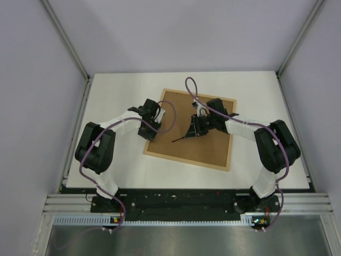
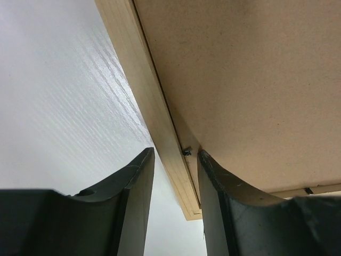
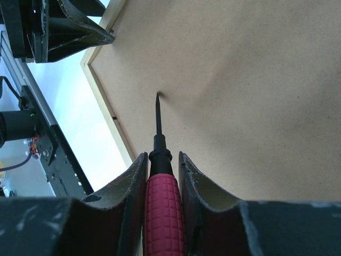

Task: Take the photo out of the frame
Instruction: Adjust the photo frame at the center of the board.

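Note:
The frame (image 1: 184,159) lies face down on the white table, its brown backing board (image 1: 208,146) facing up. The photo is hidden. My left gripper (image 1: 148,133) hangs over the frame's left rim. In the left wrist view it (image 2: 176,157) is open, the pale wood rim (image 2: 154,106) running between the jaws and a small black tab (image 2: 187,152) sitting by the right finger (image 2: 224,186). My right gripper (image 1: 193,129) (image 3: 162,156) is shut on a red-handled screwdriver (image 3: 162,208), whose black tip (image 3: 157,95) rests on the backing board (image 3: 240,80).
The white table (image 1: 117,96) is walled by pale panels on the left, the right and the back. A metal rail (image 1: 181,205) carrying both arm bases runs along the near edge. Purple cables loop over both arms. The left gripper (image 3: 69,26) shows in the right wrist view.

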`<state>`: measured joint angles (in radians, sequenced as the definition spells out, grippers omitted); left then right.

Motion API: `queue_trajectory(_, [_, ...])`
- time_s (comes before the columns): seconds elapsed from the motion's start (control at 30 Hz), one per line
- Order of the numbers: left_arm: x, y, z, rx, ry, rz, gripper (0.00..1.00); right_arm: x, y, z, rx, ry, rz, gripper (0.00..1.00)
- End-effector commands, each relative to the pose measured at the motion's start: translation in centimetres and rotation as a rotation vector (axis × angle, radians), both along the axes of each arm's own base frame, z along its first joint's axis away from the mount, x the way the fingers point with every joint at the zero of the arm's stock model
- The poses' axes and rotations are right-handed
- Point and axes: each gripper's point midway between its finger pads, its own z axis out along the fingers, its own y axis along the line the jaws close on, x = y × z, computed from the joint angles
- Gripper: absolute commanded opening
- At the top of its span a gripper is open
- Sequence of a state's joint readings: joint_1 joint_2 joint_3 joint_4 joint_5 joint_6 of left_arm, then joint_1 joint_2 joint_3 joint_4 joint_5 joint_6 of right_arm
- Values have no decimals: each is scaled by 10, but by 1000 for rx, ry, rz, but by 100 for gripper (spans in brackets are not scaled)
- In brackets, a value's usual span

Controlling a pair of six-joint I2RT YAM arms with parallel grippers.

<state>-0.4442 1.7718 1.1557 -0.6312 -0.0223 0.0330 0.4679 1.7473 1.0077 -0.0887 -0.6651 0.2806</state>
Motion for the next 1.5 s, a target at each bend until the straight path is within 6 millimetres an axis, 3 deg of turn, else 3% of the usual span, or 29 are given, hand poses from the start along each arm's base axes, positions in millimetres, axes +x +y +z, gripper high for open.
queue_trajectory(0.0, [5, -12, 3, -24, -12, -22, 45, 15, -11, 3, -38, -86, -42, 0])
queue_trajectory(0.17, [6, -8, -1, 7, -12, -21, 40, 15, -11, 1, -37, -83, -39, 0])
queue_trajectory(0.5, [8, -3, 1, 26, -25, 8, 0, 15, -11, 2, -35, -84, -38, 0])
queue_trajectory(0.8, [8, -6, 22, -53, -106, 23, 0, 15, -11, -3, -41, -76, -38, 0])
queue_trajectory(0.97, [15, 2, 26, -55, -117, 53, 0, 15, -11, -1, -41, -84, -35, 0])
queue_trajectory(1.13, [34, 19, 40, -96, -141, 161, 9, 16, -11, 0, -41, -91, -34, 0])
queue_trajectory(1.33, [40, 12, 40, -130, -115, 130, 56, 17, -11, 2, -40, -97, -32, 0])
queue_trajectory(1.47, [55, 4, 43, -145, -134, 88, 73, 23, -11, 5, -50, -122, -31, 0])
